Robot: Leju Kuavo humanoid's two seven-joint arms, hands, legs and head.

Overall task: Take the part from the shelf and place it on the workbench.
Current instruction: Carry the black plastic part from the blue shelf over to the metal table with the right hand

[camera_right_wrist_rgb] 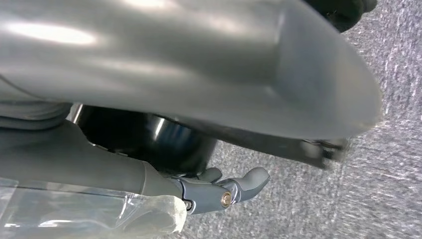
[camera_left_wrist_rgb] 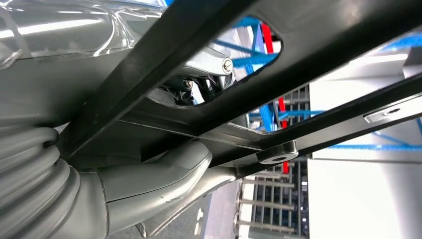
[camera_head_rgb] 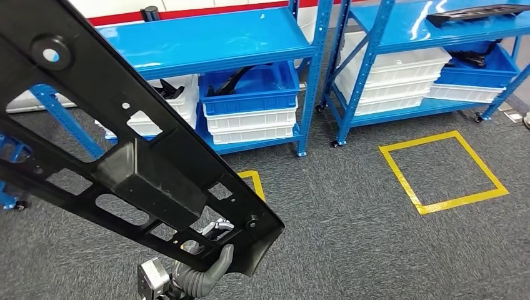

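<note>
Head view: the left hand (camera_head_rgb: 209, 265) grips the long black part (camera_head_rgb: 134, 156) by its lower end. Right hand (camera_right_wrist_rgb: 219, 191) hangs with nothing in it, fingers spread. Carry the part level, clear of the shelf (camera_head_rgb: 206, 37).

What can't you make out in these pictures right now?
- Black part: its upper end is cut off by the head view's edge.
- Left hand: fingers mostly hidden behind the part.
- Right hand: blurred thumb up close blocks the right wrist view; grip unclear.
- Workbench: cannot tell where it stands.

Part (camera_head_rgb: 125, 150) upper end cut off at frame edge; left hand (camera_head_rgb: 209, 265) mostly hidden beneath it.
</note>
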